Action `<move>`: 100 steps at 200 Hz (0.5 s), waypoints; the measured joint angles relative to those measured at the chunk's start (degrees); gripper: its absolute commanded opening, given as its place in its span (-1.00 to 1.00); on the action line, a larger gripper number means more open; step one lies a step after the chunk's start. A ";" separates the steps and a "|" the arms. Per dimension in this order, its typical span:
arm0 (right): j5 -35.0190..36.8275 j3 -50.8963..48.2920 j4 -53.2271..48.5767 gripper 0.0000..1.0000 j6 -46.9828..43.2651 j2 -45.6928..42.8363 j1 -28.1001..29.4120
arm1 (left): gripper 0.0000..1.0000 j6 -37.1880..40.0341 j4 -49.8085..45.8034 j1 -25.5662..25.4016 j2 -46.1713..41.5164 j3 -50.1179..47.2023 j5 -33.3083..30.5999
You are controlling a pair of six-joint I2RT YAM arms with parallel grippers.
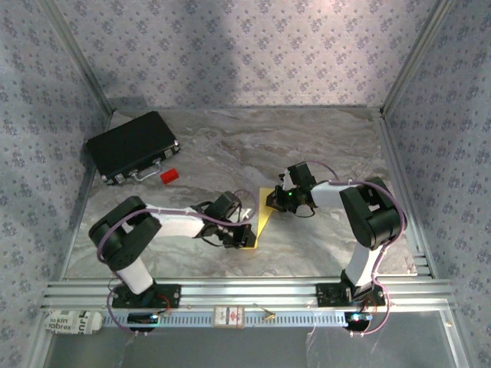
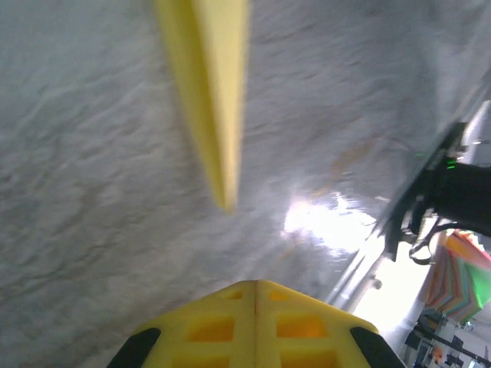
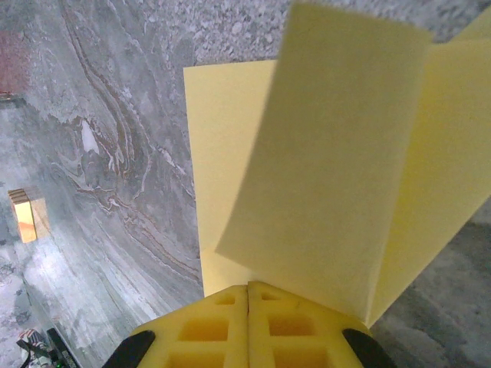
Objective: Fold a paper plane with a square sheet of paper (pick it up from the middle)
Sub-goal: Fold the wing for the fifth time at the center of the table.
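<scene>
The square sheet of paper (image 1: 265,217) is yellow and lies partly folded on the marble table between my two grippers. In the right wrist view the sheet of paper (image 3: 230,153) lies flat on the left, and one flap (image 3: 337,153) stands up along a crease. My right gripper (image 3: 248,285) is shut, its tips down against the paper at the foot of that flap. My left gripper (image 2: 255,282) is shut with nothing in it, just off the paper's near end (image 2: 207,92), which looks like a narrow yellow wedge there. From above, the left gripper (image 1: 244,236) and right gripper (image 1: 276,201) flank the sheet.
A black case (image 1: 132,146) lies at the back left with a small red block (image 1: 169,175) beside it. Metal rails (image 1: 245,291) run along the near edge. Patterned walls close in the left, right and back sides. The right arm (image 2: 453,192) stands close to the left gripper.
</scene>
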 measured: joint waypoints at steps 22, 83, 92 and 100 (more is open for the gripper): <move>0.00 0.00 0.00 -0.87 0.00 0.00 0.00 | -0.89 -1.16 1.92 2.05 -2.60 0.87 0.22; 0.02 0.13 -0.15 -0.87 0.00 0.00 0.09 | -0.89 -3.17 3.74 5.51 9.62 13.88 -1.66; 0.02 0.20 -0.26 -0.87 0.00 0.00 0.11 | -0.89 -3.17 3.63 5.51 11.56 15.32 -2.14; 0.04 0.22 -0.37 -0.87 0.00 0.00 0.11 | -0.91 -3.17 3.52 5.46 13.00 16.33 -2.49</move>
